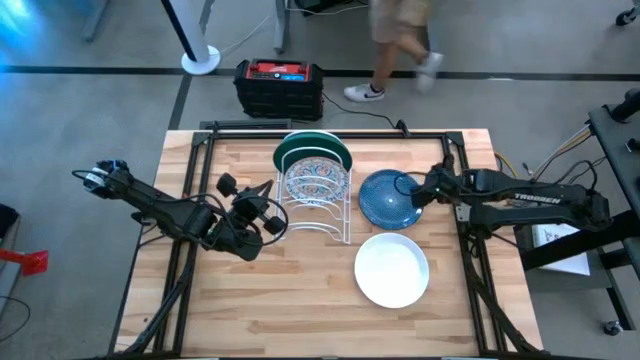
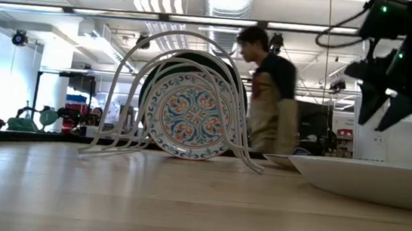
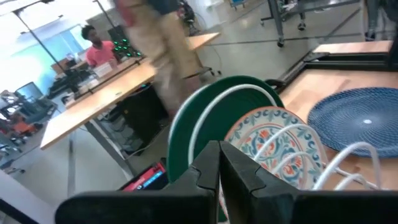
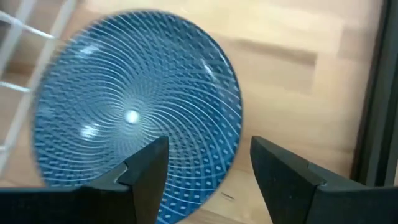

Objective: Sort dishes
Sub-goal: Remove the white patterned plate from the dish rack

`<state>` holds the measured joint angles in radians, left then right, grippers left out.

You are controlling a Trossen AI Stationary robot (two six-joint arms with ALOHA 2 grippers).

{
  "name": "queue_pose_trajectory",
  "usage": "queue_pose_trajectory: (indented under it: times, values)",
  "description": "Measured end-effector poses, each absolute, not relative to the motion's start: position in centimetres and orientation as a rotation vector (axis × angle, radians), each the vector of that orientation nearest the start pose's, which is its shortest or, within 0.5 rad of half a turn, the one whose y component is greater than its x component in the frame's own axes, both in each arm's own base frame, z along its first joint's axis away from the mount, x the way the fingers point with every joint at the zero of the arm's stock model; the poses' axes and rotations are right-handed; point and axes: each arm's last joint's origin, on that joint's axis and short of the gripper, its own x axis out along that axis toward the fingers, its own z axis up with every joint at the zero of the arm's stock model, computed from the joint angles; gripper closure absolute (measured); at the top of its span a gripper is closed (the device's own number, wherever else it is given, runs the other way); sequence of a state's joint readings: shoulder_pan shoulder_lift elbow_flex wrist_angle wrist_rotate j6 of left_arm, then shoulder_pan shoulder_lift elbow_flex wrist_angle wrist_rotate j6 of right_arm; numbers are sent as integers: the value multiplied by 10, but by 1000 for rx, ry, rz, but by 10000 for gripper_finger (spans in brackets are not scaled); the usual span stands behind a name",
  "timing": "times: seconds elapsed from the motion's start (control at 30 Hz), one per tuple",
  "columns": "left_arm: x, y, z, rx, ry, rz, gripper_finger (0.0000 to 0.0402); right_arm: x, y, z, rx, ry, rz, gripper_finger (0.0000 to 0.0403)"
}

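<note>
2 of 4 done: green dish [image 1: 312,146] and floral dish [image 1: 316,181] upright in rack [image 1: 335,222]. Blue dish [image 1: 388,198] and white dish [image 1: 391,269] flat on bench [image 1: 280,300]. Right gripper [image 1: 413,193] wide above blue dish, empty. Left gripper [image 1: 278,221] closed, empty, beside rack.

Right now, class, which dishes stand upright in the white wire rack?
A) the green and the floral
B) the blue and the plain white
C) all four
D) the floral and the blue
A: the green dish and the floral dish stand in the rack, while the blue dish and plain white dish lie flat on the table.
</note>
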<state>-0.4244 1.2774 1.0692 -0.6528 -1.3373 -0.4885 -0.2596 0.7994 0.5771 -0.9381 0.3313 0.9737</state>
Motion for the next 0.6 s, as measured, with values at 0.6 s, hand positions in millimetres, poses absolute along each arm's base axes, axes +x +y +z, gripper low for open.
queue_pose_trajectory:
  times: [0.6]
  values:
    - [235,-76,307,233,362,912,401,180,-52,298,245,415,-455,200]
